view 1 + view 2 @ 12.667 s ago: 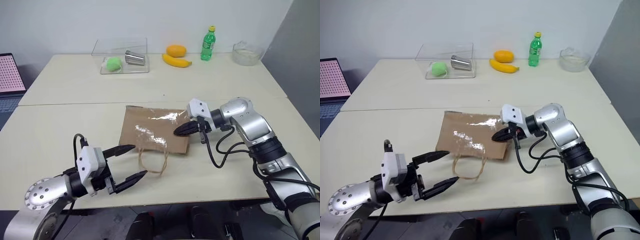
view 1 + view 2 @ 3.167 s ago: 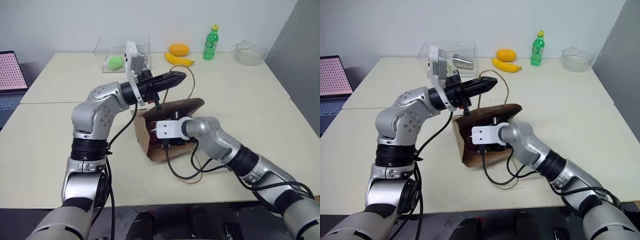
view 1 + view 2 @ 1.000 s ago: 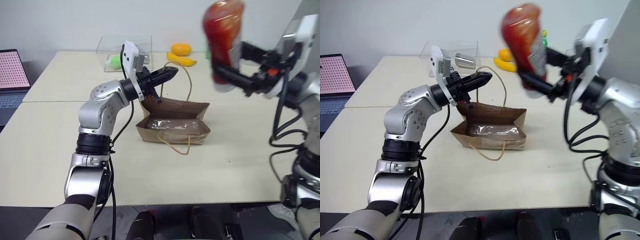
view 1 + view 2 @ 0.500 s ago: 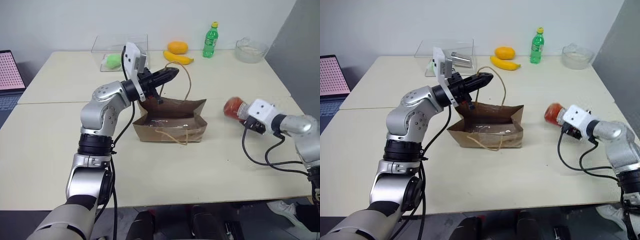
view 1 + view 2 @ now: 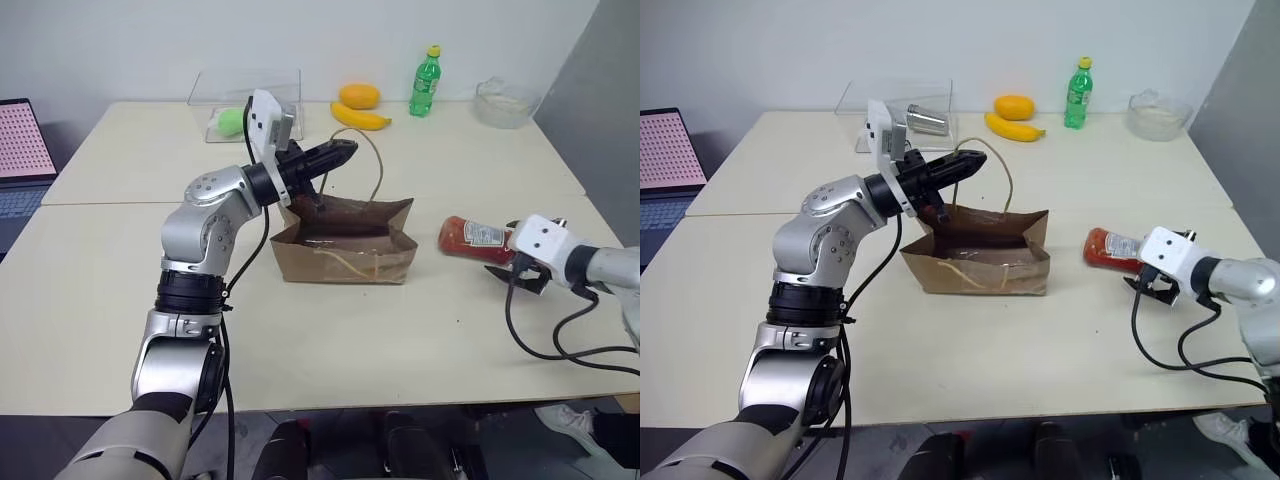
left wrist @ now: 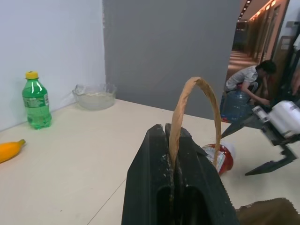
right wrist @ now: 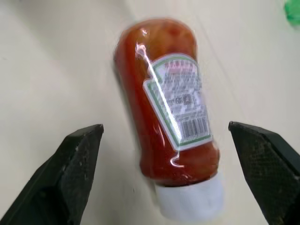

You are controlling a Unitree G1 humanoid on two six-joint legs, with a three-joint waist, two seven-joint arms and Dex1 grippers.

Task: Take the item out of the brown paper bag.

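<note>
The brown paper bag [image 5: 345,248] stands open at the table's middle. My left gripper [image 5: 345,151] is shut on one tan loop handle [image 6: 194,93] and holds it up above the bag's mouth. The other handle hangs down the bag's front. The item, a red squeeze bottle [image 5: 468,235] with a white label, lies on its side on the table to the right of the bag. Its white cap points toward my right gripper [image 7: 165,127]. That gripper is open, its black fingers [image 7: 77,154] spread wide on either side of the bottle [image 7: 164,117] and clear of it.
Along the far edge stand a clear plastic box [image 5: 245,100], an orange fruit [image 5: 358,96], a banana [image 5: 358,117], a green soda bottle [image 5: 423,80] and a glass bowl [image 5: 500,100]. A laptop [image 5: 15,150] sits far left. A person [image 6: 248,77] crouches beyond the table.
My right arm came down from high above the table and set the red bottle on its side. Its fingers have opened off the bottle. The left gripper had closed on the handle and lifted it.
</note>
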